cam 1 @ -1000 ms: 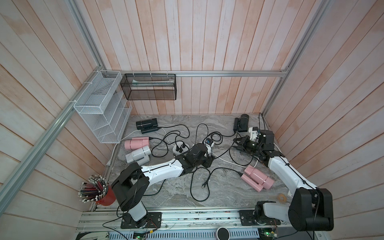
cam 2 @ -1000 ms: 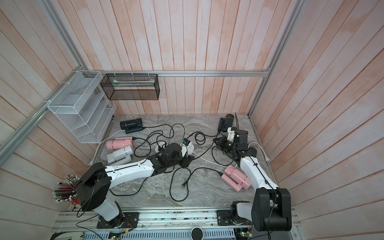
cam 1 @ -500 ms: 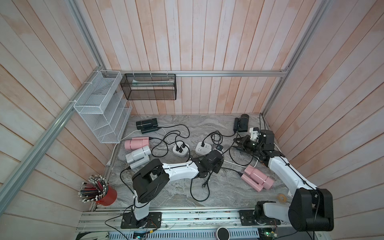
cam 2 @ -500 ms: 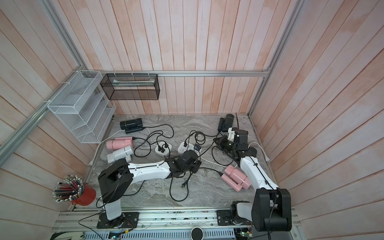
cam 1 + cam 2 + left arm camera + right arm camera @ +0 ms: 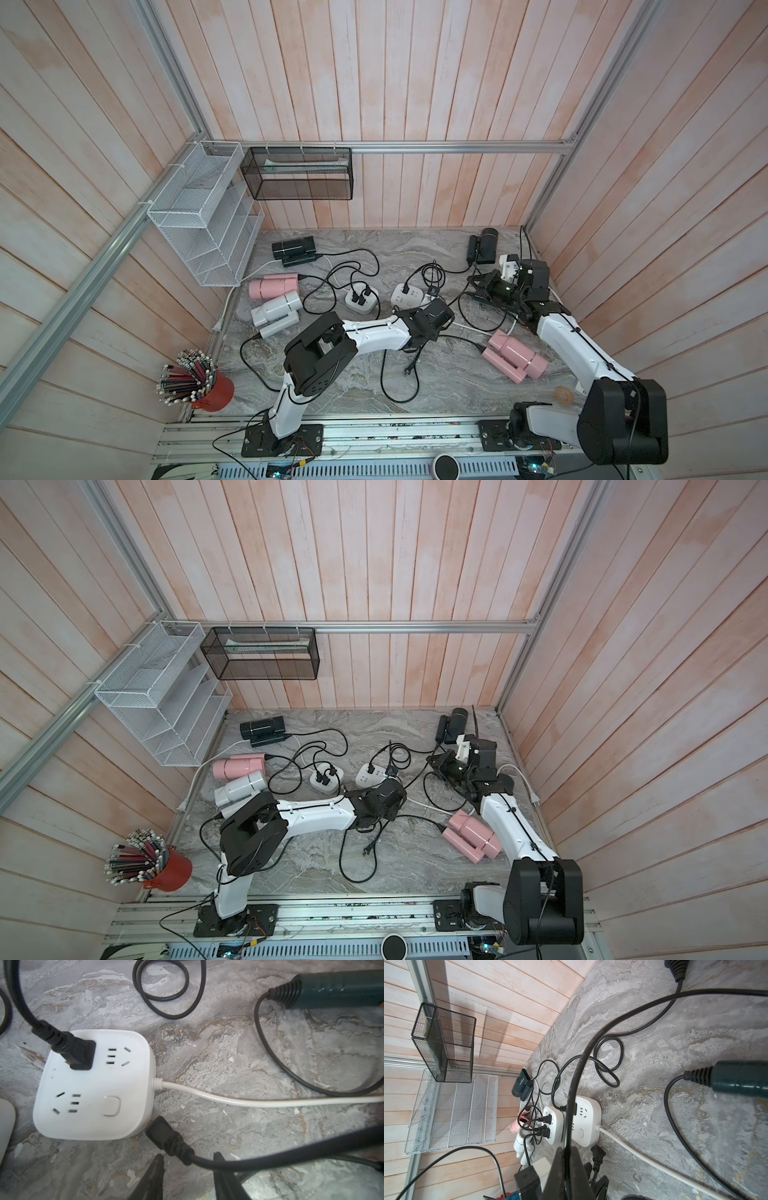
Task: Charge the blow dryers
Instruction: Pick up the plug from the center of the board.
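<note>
One loose plug (image 5: 160,1130) just ahead of released left hand (image 5: 188,1155), right hand (image 5: 566,1149) clenched on black cord (image 5: 582,1059), pink blow dryer (image 5: 513,357) nearby

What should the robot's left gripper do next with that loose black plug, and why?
Probably close on the plug. It lies loose beside the strip, right ahead of the open left gripper, and the strip has two free sockets. Once gripped, it could go into one. The right gripper is shut on a cord.
</note>
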